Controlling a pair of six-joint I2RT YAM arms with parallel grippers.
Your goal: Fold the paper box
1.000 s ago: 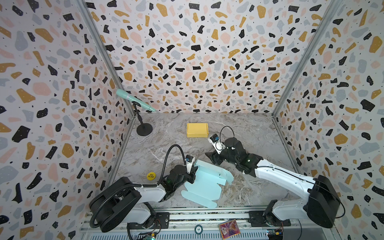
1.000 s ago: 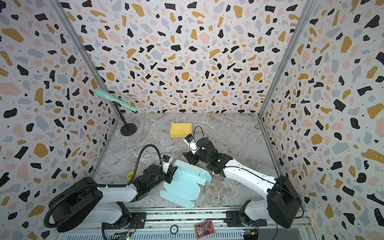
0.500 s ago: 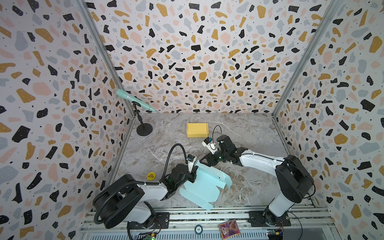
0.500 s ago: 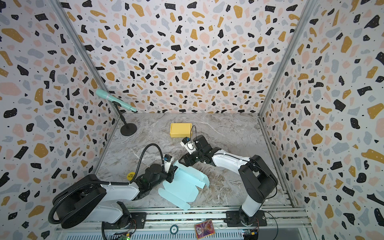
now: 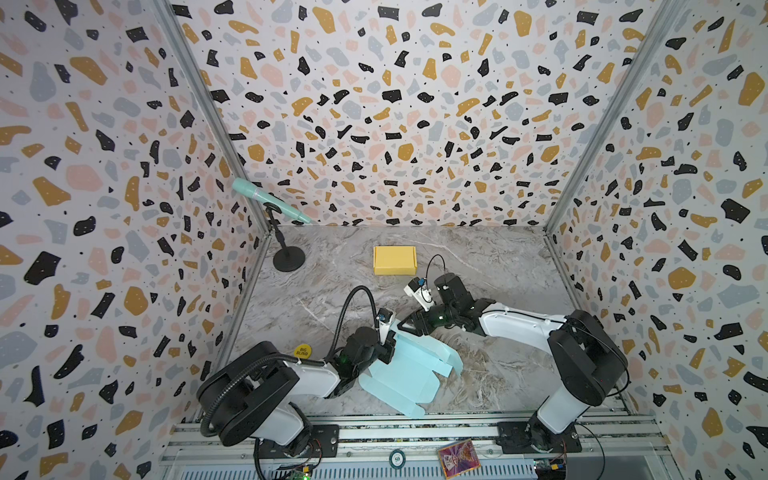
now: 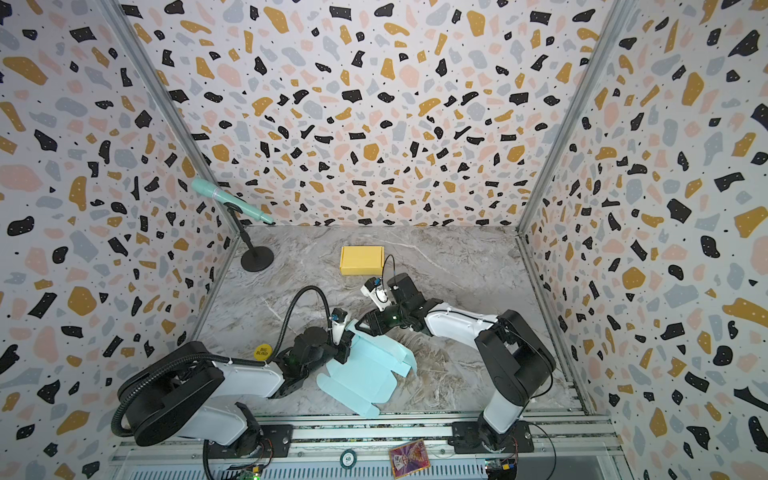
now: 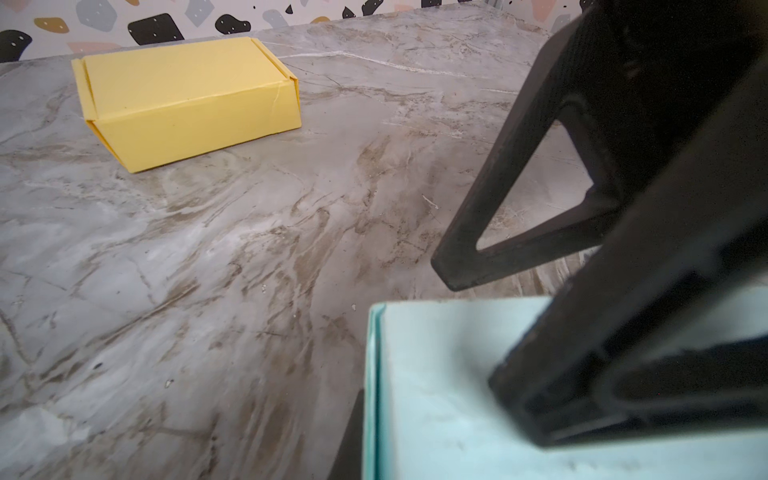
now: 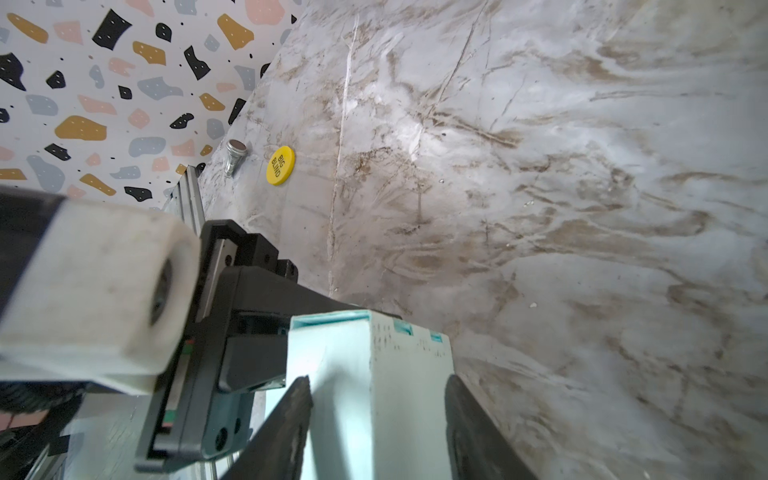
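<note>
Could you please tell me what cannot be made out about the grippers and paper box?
- left gripper: left wrist view blurs its jaws; whether they pinch the paper box is unclear.
- right gripper: right wrist view's edge cuts off its jaws around a flap; contact unclear.
- card on the rail: print too small in both top views.

The paper box (image 5: 399,374) is matt, scuffed card; the yellow box (image 5: 394,260) matt cardboard. The counter (image 5: 498,266) is smooth, marble-patterned, faintly shiny. The left gripper (image 5: 390,345) is grainy black plastic.

Paper box (image 5: 399,374) front centre; folded box (image 5: 394,260) behind it; microphone stand (image 5: 289,259) back left; token (image 5: 302,351) left of paper box.
</note>
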